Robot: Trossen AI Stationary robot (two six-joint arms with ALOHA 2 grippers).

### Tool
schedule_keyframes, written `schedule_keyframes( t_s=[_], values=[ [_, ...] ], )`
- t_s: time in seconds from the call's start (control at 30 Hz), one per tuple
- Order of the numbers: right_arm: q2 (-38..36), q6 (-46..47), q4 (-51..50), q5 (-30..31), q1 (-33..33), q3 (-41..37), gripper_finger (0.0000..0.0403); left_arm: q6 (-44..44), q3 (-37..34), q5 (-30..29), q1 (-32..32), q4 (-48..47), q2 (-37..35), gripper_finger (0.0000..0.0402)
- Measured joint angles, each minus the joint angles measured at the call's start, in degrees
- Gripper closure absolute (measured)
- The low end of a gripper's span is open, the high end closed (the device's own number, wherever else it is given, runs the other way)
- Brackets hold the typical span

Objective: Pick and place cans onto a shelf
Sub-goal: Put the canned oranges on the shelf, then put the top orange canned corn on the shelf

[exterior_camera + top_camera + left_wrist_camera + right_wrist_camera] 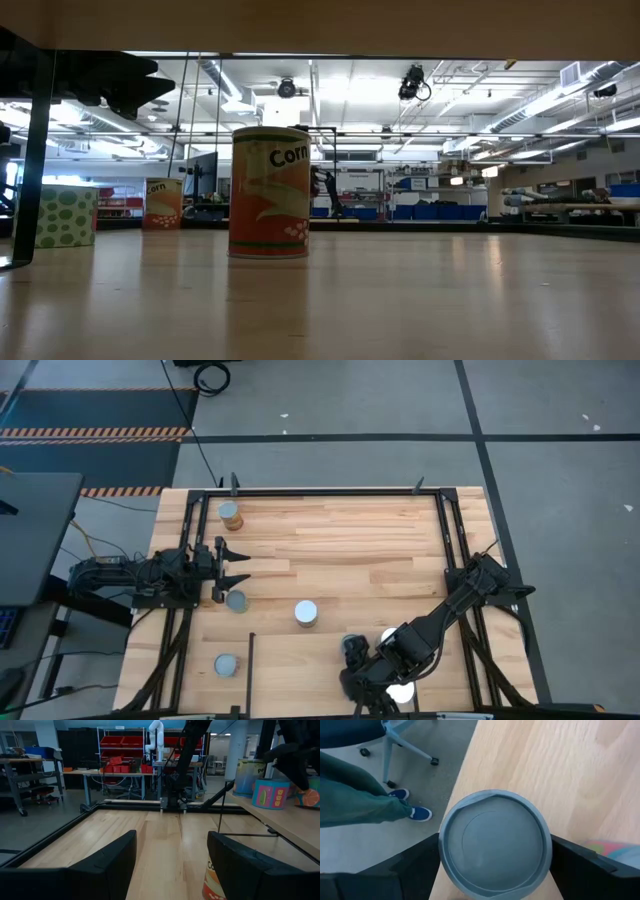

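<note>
Placing step in hand: right end effector point(495, 870) pinches a round grey-topped metal can point(495, 847) above the light-wood shelf point(570, 775). Next, judged: lower squarely, release. Left end effector point(236, 568) spread, waiting over the worktop's left side.

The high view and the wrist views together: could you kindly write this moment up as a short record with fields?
left gripper: jaws open, empty, high over the table's left side
nearest can: grey-blue top, upright, just beside the left gripper
right gripper: jaws closed against both sides of the held can, grey-blue top
loose cans: tan-sided can, silver-topped can, fourth can
shelf: already carries colourful cans
person: legs beyond the table edge
</note>
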Motion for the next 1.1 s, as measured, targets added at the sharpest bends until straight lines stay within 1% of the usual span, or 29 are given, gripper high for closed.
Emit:
schedule_keyframes(
  t_s=[0.13, 0.3, 0.63, 0.7, 0.87, 1.03, 1.1],
  values=[
    [-0.06, 0.44, -1.23, -0.06, -0.27, 0.0, 0.0058, 0.0, -0.02, 0.0, 0.0, 0.0, 0.01, 0.0152],
    [-0.06, 1.3, -1.25, -1.99, -0.29, 0.0, 0.0058, -0.02, -0.02, 0.0, 0.02, 0.02, 0.0, 0.0152],
    [-0.29, 3.53, -2.2, -2.31, -1.04, 0.33, 0.0057, -0.01, -0.02, 0.0, 0.01, 0.02, 0.01, 0.0152],
    [-0.32, 4.2, -2.78, -3.44, -1.36, 2.45, 0.0057, 0.0, -0.02, 0.0, 0.02, 0.01, 0.0, 0.0152],
    [-0.58, 4.73, -5.66, -5.02, -1.49, 10.69, 0.0057, 0.0, -0.02, 0.0, 0.01, 0.02, 0.0, 0.0152],
    [-1.03, 0.74, -12.04, -5.37, -4.23, 22.67, 0.0057, -0.01, -0.02, 0.0, 0.0, 0.01, 0.01, 0.0152],
    [-5.12, -0.49, -9.55, -6.32, -7.15, 20.04, 0.0057, -0.02, -0.02, -0.01, 0.01, 0.01, 0.0, 0.0152]
  ],
)
